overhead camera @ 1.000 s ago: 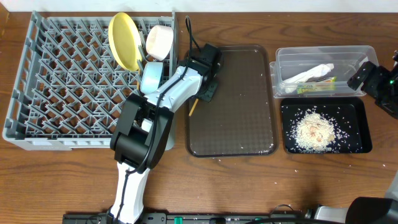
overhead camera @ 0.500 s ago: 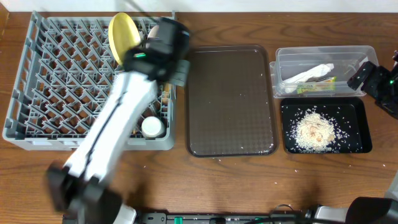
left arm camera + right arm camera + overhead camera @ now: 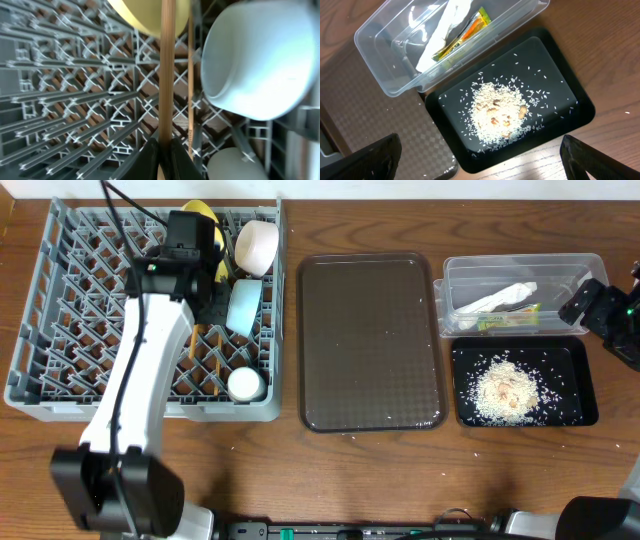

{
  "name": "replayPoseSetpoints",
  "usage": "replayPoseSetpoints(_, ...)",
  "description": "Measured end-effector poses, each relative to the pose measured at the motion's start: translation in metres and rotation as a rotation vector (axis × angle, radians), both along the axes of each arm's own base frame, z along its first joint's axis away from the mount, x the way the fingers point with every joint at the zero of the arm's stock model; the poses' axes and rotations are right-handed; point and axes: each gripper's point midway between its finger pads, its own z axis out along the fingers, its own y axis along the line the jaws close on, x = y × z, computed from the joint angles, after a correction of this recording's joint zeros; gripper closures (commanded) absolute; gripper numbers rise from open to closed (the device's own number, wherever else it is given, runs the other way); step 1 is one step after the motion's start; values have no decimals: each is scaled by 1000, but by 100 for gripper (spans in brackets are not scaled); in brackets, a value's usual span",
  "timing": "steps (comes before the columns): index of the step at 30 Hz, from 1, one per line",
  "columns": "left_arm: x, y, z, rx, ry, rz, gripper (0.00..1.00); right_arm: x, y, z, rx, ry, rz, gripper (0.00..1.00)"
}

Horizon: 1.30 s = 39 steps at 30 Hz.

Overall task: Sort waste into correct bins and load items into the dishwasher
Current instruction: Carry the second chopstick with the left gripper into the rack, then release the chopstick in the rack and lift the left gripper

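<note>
Currently, from largest to smallest, we see:

Table: brown wood (image 3: 380, 470), with everything set in a row across it.
Dish rack: the grey pegged rack (image 3: 60, 310) fills the left side, and we find all the dishes in its right part.
Brown tray: it lies flat (image 3: 370, 340) between the dish rack and the two bins, with only a few pale specks on it.
Clear tub: it sits at the far right (image 3: 455, 275), touching the black tray in front of it.
Black tray: it lies nearer us (image 3: 575, 405) and holds the food.
Left gripper: its fingers are pinched shut (image 3: 165, 150) on one chopstick, above the pegs.
Right gripper: the fingers are spread wide (image 3: 480, 142) with nothing between them, above the two bins.
Yellow plate: it stands on edge (image 3: 205, 210) at the rack's far side, partly hidden by the left arm.
White bowl: tipped on its side (image 3: 257, 245) in the rack's far right corner.
Light blue bowl: on edge (image 3: 244, 305), just in front of the white bowl.
White cup: bottom up (image 3: 245, 384) near the rack's front right corner.
Chopsticks: one is in the rack (image 3: 215, 358), left of the light blue bowl; the other is clamped, held above the rack.
White paper: crumpled (image 3: 505, 295) inside the clear tub.
Snack wrapper: in the clear tub (image 3: 505, 322), against its front wall.
Rice crumbs: heaped (image 3: 505, 390) mid black tray, with stray grains around the heap.
</note>
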Motion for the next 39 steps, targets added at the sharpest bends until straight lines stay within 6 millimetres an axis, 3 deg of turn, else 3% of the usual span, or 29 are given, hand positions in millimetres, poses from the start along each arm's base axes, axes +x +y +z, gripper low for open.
replayPoseSetpoints(3, 2, 6, -24, 10, 67, 6, 84, 0, 0, 0, 1, 0, 0, 1)
replayPoseSetpoints(6, 2, 9, -41, 16, 116, 4, 63, 0, 0, 0, 0, 0, 0, 1)
replayPoseSetpoints(8, 2, 9, -50, 17, 141, 6, 56, 0, 0, 0, 0, 0, 0, 1)
replayPoseSetpoints(18, 0, 10, -51, 15, 150, 15, 53, 0, 0, 0, 0, 0, 0, 1)
replayPoseSetpoints(23, -9, 9, -26, -2, 102, 35, 53, 0, 0, 0, 1, 0, 0, 1)
replayPoseSetpoints(34, -53, -10, 77, -195, -169, 116, 51, 0, 0, 0, 1, 0, 0, 1)
replayPoseSetpoints(37, -63, -17, 94, -266, -221, 141, 45, 0, 0, 0, 0, 0, 0, 1)
replayPoseSetpoints(39, -72, -22, 101, -310, -233, 155, 28, 0, 0, 0, 0, 0, 0, 1)
